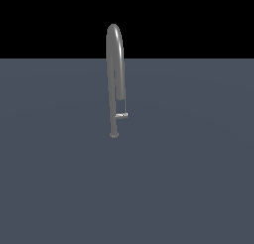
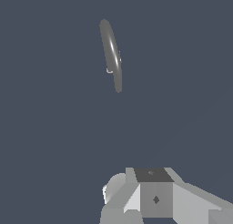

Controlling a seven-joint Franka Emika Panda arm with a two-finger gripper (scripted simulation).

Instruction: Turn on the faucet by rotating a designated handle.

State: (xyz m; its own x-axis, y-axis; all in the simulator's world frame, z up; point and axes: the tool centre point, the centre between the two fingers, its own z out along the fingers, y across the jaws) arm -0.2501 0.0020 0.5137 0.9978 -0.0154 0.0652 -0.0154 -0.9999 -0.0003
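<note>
The faucet (image 1: 114, 64) is a tall slim grey gooseneck tube standing upright on a small round foot on the grey floor, arched over at the top. Its handle (image 1: 121, 115) is a short light-grey lever jutting from the lower stem toward the exterior view's right. The wrist view looks down on the faucet (image 2: 111, 52) from above, with a small bit of the handle (image 2: 109, 71) peeking out beside the tube. Only grey and white parts of my gripper (image 2: 154, 198) show there, well away from the faucet. Its fingertips are not visible. The arm does not appear in the exterior view.
A flat blue-grey floor (image 1: 188, 178) spreads around the faucet on every side, ending at a black background behind it. No other object shows in either view.
</note>
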